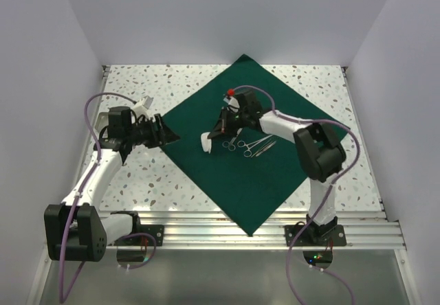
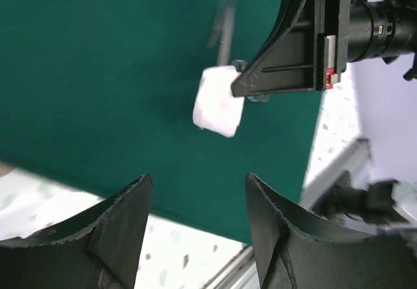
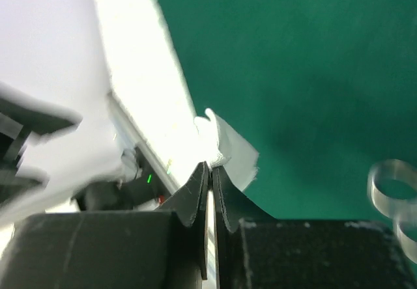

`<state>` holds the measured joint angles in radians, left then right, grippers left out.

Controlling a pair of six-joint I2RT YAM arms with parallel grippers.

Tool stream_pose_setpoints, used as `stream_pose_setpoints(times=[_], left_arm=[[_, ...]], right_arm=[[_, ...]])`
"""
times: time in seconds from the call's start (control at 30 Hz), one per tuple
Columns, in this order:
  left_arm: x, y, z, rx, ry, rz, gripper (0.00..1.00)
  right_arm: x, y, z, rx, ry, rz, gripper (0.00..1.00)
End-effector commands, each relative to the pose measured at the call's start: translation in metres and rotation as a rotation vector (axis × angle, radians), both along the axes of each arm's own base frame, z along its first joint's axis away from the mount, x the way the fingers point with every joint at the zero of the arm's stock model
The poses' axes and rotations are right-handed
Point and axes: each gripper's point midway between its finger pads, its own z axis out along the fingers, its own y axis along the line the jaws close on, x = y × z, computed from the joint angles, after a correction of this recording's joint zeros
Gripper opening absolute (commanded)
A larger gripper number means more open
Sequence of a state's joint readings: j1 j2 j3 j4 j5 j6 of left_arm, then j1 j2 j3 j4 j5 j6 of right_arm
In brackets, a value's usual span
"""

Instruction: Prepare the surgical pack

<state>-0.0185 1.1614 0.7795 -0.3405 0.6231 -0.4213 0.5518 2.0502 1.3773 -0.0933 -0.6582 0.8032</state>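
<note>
Green drape [image 1: 240, 174] is spread diamond-wise over the middle of the speckled bench [image 1: 137, 181]. One corner reaches the far edge and the opposite corner hangs over the near-edge rails.

Right gripper [image 1: 220, 130] sits over the drape's centre. Its fingers are pressed together on the edge of a white gauze square [image 1: 206, 142], and the rest of the square hangs free below the tips.

Silver ring-handled instruments [image 1: 246, 145] lie on the drape just right of the gauze, toward the bench's right edge. Exact count is unclear.

Left gripper [image 1: 172, 138] is at the drape's left corner, pointing at the gauze. Its fingers are spread apart with nothing between them.
</note>
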Motion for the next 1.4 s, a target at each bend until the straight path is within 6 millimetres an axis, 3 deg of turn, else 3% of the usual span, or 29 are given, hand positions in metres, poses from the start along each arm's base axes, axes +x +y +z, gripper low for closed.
stream_pose_setpoints(times=[0.0,0.03,0.13,0.3,0.33,0.43,0.8,1.13,1.3,1.37], left_arm=[[-0.011,-0.043,0.041,-0.217,-0.141,-0.232,0.63],[-0.013,-0.052,0.050,-0.243,-0.190,-0.275,0.64],[-0.031,-0.076,0.066,-0.321,-0.238,-0.401,0.66],[-0.058,-0.096,0.083,-0.393,-0.290,-0.485,0.71],[-0.061,-0.097,0.096,-0.404,-0.363,-0.502,0.72],[-0.078,-0.106,0.109,-0.455,-0.406,-0.552,0.74],[-0.102,-0.136,0.117,-0.490,-0.443,-0.666,0.76],[-0.108,-0.149,0.105,-0.500,-0.387,-0.698,0.74],[-0.109,-0.150,0.101,-0.507,-0.364,-0.712,0.63],[-0.109,-0.151,0.099,-0.508,-0.350,-0.719,0.47]], right_arm=[[-0.046,-0.017,0.089,0.145,-0.169,0.177,0.00],[-0.063,-0.023,0.086,0.156,-0.146,0.206,0.00],[-0.095,-0.036,0.115,0.220,-0.182,0.246,0.00],[-0.125,-0.050,0.147,0.282,-0.219,0.263,0.00],[-0.131,-0.052,0.157,0.300,-0.225,0.263,0.00],[-0.142,-0.056,0.165,0.337,-0.218,0.263,0.00],[-0.150,-0.056,0.196,0.415,-0.243,0.291,0.00],[-0.150,-0.054,0.211,0.442,-0.260,0.299,0.00],[-0.148,-0.053,0.213,0.444,-0.270,0.302,0.00],[-0.145,-0.051,0.212,0.440,-0.270,0.297,0.00]])
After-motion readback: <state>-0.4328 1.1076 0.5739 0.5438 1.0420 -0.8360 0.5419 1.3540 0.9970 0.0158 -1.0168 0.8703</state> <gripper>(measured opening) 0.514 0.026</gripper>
